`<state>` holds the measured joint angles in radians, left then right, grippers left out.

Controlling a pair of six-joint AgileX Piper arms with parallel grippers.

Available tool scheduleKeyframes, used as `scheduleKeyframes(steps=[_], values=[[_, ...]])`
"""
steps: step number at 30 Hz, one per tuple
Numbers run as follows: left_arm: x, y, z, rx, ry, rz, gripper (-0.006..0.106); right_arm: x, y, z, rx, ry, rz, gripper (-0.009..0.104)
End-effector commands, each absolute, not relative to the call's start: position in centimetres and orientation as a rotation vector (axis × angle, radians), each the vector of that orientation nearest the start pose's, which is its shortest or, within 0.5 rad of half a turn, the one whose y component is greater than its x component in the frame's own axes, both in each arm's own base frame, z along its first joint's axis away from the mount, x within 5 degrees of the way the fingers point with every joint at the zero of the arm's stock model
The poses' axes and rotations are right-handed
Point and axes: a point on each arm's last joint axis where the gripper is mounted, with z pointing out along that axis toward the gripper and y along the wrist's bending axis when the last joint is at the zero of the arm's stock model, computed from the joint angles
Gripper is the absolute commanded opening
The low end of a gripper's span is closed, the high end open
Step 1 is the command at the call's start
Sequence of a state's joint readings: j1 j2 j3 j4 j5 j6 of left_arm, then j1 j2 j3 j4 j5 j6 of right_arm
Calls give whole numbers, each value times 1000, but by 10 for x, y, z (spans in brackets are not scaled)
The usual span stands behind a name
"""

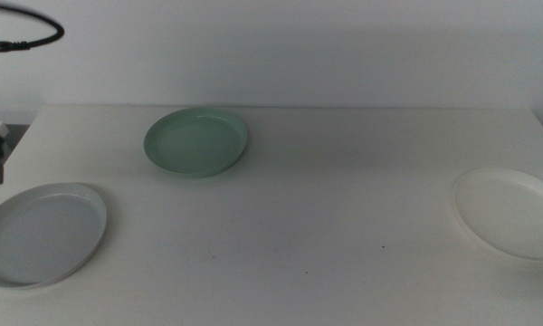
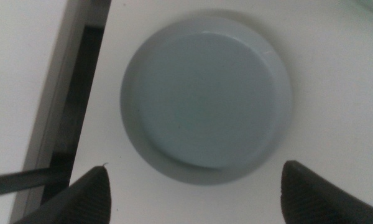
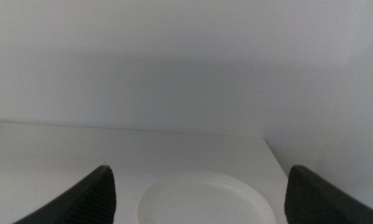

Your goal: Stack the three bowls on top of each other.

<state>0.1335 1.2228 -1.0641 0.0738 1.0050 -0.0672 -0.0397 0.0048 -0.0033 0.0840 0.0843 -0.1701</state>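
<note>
Three bowls: one light grey bowl (image 1: 42, 234), one mint green bowl (image 1: 196, 142), one white bowl (image 1: 511, 212).

Light is soft, even and rather dim, with a cool grey cast over the white table (image 1: 326, 226). Shadows are faint: a thin one hugs the mint green bowl (image 1: 196, 142) on its near side. No glare shows. Both wrist views are soft, and the jaw tips are blurred.

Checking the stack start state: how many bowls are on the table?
3, all apart, none stacked: light grey round plastic bowl front left, mint green round plastic bowl at the back, white round plastic bowl at the right edge.
</note>
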Motion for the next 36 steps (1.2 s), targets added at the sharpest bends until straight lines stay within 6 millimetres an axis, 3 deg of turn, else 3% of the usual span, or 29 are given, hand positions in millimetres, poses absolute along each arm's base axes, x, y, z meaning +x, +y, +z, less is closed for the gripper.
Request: scheduleKeyframes(steps=[1, 6, 14, 20, 26, 31, 36], values=[[255, 53, 320, -210, 2709, 74, 94, 56, -2, 206, -42, 1558, -104, 84], [298, 89, 298, -242, 2790, 13, 94, 56, -2, 206, -42, 1558, -104, 84], [343, 128, 232, -183, 2912, 15, 94, 56, -2, 206, -42, 1558, -104, 84], [354, 140, 190, -98, 2974, 5, 94, 56, -2, 206, -42, 1558, -104, 84], [357, 142, 168, -70, 3026, -12, 92, 56, -2, 206, -42, 1558, -104, 84], [356, 142, 160, -55, 3062, -37, 77, 56, -2, 206, -42, 1558, -104, 84], [357, 142, 160, -59, 3057, -31, 43, 56, -2, 206, -42, 1558, -104, 84]])
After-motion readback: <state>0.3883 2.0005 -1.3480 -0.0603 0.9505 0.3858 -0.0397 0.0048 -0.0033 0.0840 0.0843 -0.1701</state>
